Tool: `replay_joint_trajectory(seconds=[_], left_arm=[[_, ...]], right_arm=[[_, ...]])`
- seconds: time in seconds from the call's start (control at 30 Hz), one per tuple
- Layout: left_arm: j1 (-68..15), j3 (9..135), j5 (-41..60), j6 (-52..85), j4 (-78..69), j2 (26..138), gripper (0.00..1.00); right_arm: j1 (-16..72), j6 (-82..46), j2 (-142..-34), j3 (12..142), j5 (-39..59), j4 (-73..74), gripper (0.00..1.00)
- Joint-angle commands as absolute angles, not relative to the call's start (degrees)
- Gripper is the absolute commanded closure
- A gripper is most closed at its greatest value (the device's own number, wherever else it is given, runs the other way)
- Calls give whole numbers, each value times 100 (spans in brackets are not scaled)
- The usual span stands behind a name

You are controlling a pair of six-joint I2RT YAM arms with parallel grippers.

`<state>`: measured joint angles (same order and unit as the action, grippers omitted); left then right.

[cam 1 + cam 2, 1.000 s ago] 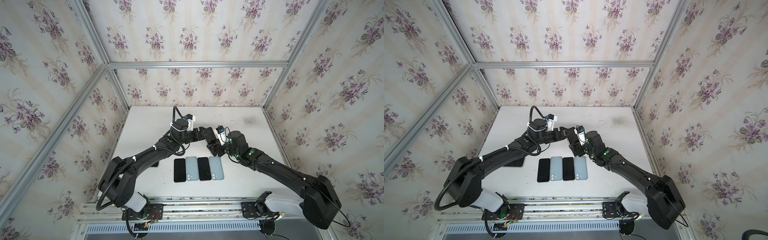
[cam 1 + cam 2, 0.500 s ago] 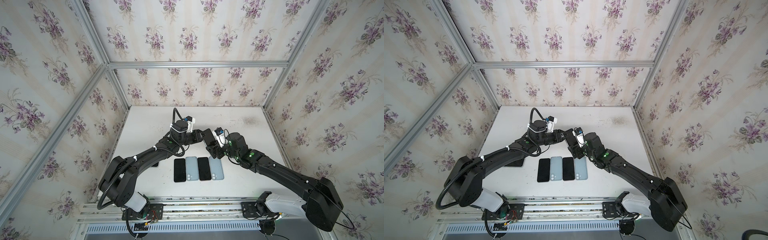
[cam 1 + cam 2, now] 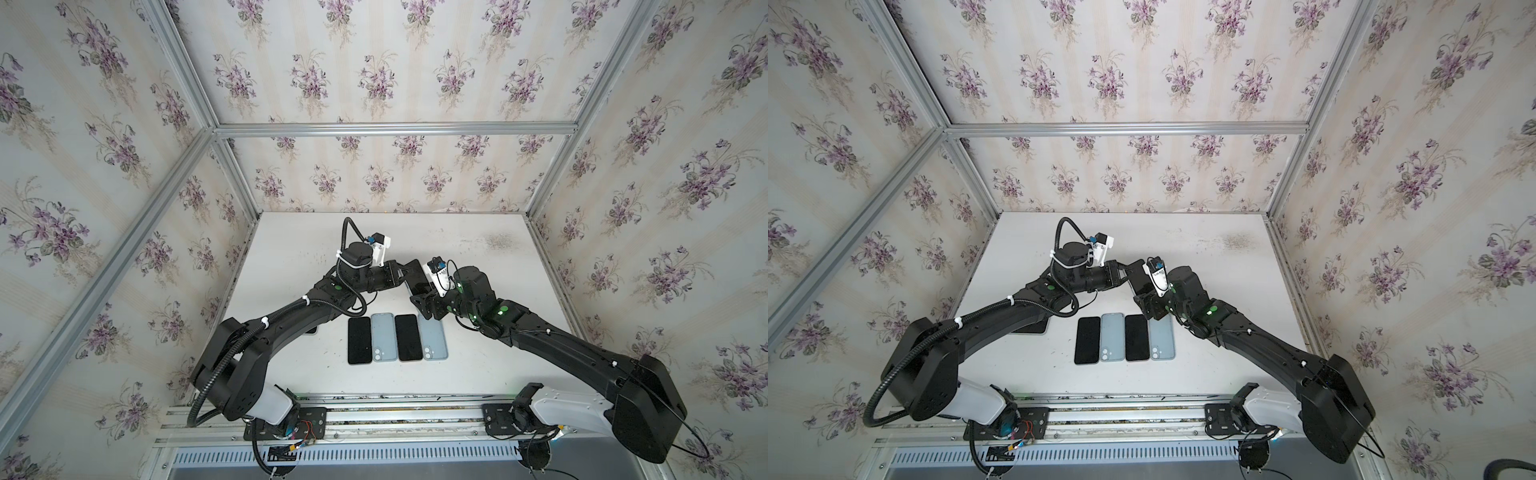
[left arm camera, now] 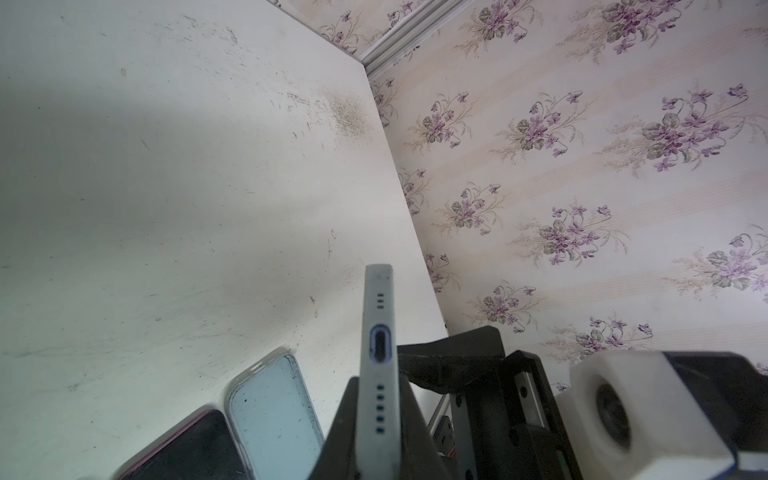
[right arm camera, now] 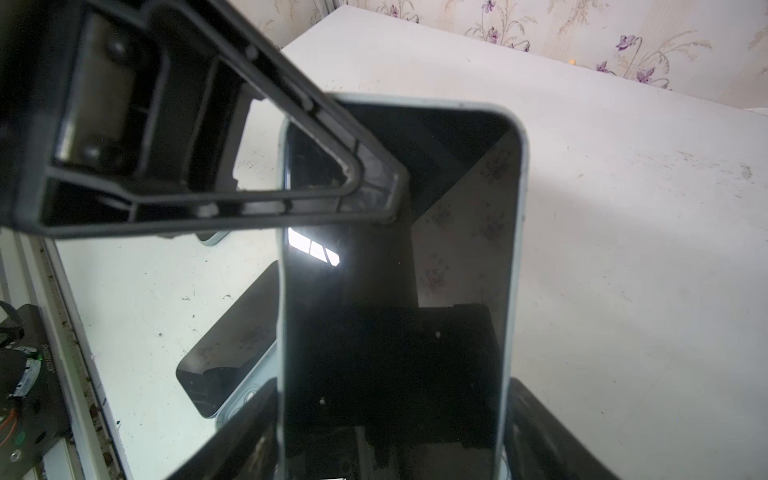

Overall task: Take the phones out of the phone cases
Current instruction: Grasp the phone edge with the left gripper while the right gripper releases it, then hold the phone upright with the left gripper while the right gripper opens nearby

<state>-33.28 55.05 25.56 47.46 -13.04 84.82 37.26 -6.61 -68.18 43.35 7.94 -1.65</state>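
Note:
A phone with a dark screen sits in a pale blue-grey phone case and is held up above the table between both arms, in both top views. My right gripper clamps it across its width, one finger on each long side. My left gripper is shut across its thickness at the end with the charging port, one finger lying over the screen's corner. In both top views the left gripper meets the right gripper mid-table.
On the white table, toward the front, lies a row of two black phones alternating with two pale blue backs with camera holes. A dark flat item lies under my left arm. Wallpapered walls enclose the table.
My left gripper has closed onto the end of the cased phone. Both arms and the phone have shifted slightly, while the right gripper's hold has stayed the same.

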Motion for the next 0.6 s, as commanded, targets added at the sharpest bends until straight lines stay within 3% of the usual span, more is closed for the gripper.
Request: replay_joint_trajectory(seconds=[0.0, 0.1, 0.17, 0.33, 0.57], left_arm=[[-3154, 5239, 2521, 4960, -1812, 8146, 100], [-2936, 4986, 2578, 5075, -2085, 7720, 100], [-2830, 4842, 2562, 5118, -2267, 7392, 100], [-2607, 4562, 2474, 5292, -2637, 6535, 100], [-2575, 4145, 2563, 5833, -3646, 6001, 100]], right_arm=[[3718, -989, -6550, 4219, 896, 100, 21], [3710, -1358, -6073, 3990, 1058, 180, 9], [3709, -1626, -5779, 3892, 1302, 201, 7], [3700, -2468, -5268, 3558, 2162, 811, 7], [3702, -4025, -5410, 2954, 3222, 3277, 10]])
